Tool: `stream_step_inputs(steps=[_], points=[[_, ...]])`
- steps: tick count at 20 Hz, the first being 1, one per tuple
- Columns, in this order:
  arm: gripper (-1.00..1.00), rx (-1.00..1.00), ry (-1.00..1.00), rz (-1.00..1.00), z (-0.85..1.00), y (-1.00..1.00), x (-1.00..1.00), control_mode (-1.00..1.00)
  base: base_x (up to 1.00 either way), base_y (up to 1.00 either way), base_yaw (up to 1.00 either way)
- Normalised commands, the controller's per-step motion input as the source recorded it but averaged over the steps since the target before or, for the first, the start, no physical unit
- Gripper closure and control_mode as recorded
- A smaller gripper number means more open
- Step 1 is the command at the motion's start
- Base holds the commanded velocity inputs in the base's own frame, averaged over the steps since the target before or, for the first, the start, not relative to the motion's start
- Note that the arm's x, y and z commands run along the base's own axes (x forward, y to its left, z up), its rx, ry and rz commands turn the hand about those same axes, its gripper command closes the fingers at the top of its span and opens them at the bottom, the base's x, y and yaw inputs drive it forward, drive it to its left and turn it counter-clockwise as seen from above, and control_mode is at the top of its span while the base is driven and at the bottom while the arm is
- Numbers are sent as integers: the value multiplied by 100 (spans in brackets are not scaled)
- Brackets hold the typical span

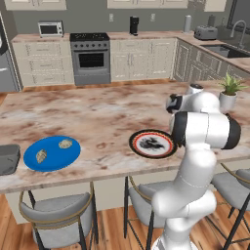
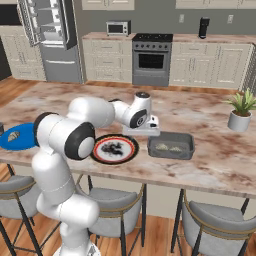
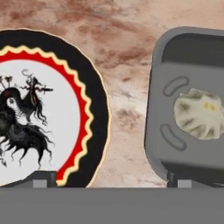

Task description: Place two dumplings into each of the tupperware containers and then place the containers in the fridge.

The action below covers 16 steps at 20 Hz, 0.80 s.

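My gripper (image 3: pixel 111 178) is open and empty, hovering over the counter between the black-and-red rimmed plate (image 3: pixel 43 109) and a dark grey tupperware container (image 3: pixel 192 109). That container (image 2: pixel 171 145) holds two dumplings (image 2: pixel 163 147), one of them close under the hand (image 3: pixel 199 113). In the right base view the gripper (image 2: pixel 141 133) points down just left of the tub. The second container (image 1: pixel 7 158) sits at the counter's far left. Beside it, a blue plate (image 1: pixel 51 153) carries two dumplings (image 1: pixel 41 155) (image 1: pixel 65 143). The fridge (image 2: pixel 52 35) stands with its door open at the back left.
A potted plant (image 2: pixel 241 112) stands on the counter's right end. Stools (image 1: pixel 58 215) line the near side of the island. The oven (image 1: pixel 91 58), microwave (image 1: pixel 50 28) and sink (image 1: pixel 227 49) are along the far walls.
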Motion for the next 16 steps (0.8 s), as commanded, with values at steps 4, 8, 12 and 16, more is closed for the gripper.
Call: stream_step_inputs(steps=[4, 8, 12, 16], points=[[-100, 0, 0, 0, -28, 0, 13, -100, 0, 0, 0], [-100, 0, 0, 0, -23, -9, 20, -100, 0, 0, 0], [-100, 1, 0, 0, -14, -19, 13, -100, 0, 0, 0], [-100, 0, 0, 0, -10, -6, 8, -100, 0, 0, 0]])
